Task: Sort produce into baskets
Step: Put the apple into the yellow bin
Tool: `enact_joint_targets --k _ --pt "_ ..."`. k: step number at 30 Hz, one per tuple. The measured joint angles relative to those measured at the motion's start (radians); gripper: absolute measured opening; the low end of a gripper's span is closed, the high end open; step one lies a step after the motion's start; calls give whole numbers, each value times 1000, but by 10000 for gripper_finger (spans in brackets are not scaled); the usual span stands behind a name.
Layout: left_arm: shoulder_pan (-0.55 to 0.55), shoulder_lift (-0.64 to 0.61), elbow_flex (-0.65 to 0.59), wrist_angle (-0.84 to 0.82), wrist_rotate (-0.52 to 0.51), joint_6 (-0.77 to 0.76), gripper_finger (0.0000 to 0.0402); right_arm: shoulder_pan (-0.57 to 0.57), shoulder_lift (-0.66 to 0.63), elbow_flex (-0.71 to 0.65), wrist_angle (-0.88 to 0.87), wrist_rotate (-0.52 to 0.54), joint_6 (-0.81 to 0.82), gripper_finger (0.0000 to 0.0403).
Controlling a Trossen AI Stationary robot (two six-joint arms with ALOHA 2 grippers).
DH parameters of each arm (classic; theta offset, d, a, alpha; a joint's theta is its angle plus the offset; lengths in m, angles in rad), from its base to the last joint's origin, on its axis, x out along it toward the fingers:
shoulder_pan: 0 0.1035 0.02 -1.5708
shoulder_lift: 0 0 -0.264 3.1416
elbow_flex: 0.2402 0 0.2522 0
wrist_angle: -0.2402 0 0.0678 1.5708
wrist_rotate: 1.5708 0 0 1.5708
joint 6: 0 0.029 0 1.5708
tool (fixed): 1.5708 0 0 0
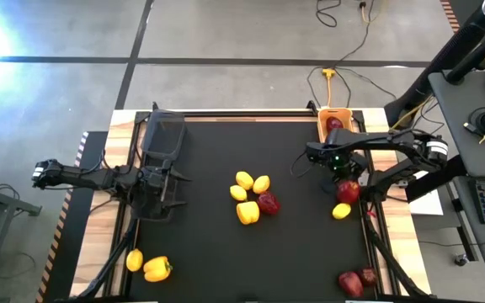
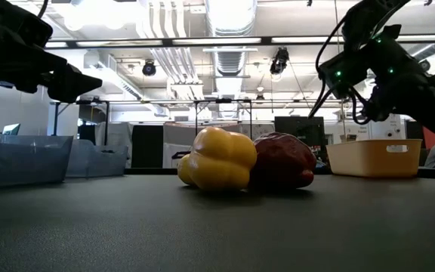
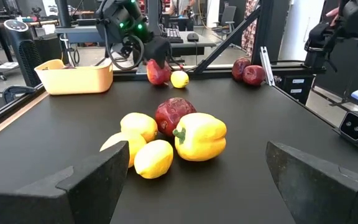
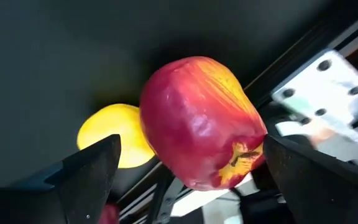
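Right pincer (image 4: 185, 168): fingers spread wide, poised above a red apple (image 4: 197, 121) at the table's (image 1: 209, 252) right edge; apple lies tilted on its side, stem end toward the table rail, a lemon (image 4: 114, 134) just beside. Left pincer (image 3: 194, 180): open, near the see-through grey plastic basket (image 1: 163, 135). Yellow-orange basket (image 1: 333, 122): far right corner.

My desk (image 1: 226, 252): black mat with pale wood edges. At its centre I see a cluster of lemons (image 1: 244, 180) beside a yellow bell pepper (image 1: 247, 212) and a dark red pepper (image 1: 269, 202). At the left near edge lie another lemon (image 1: 134, 260) and yellow pepper (image 1: 157, 268). A see-through grey basket (image 1: 163, 135) sits far left, a yellow-orange basket (image 1: 333, 118) far right. Two reddish fruit (image 1: 357, 280) lie near right, and a lemon (image 1: 341, 210) right of centre.
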Motion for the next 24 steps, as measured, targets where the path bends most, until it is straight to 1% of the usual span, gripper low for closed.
enact_joint_targets --k 4,8,16,20,24 --pt "0 0 0 0 0 0 359 16 0 0 0 -58 44 384" --pt "0 0 0 0 0 0 359 52 0 0 1 -80 68 384" --pt "0 0 0 0 0 0 359 179 0 0 4 -112 148 384" --pt "0 0 0 0 0 0 359 259 0 0 4 -109 140 384" --pt "0 0 0 0 0 0 359 330 0 0 10 -77 102 384"
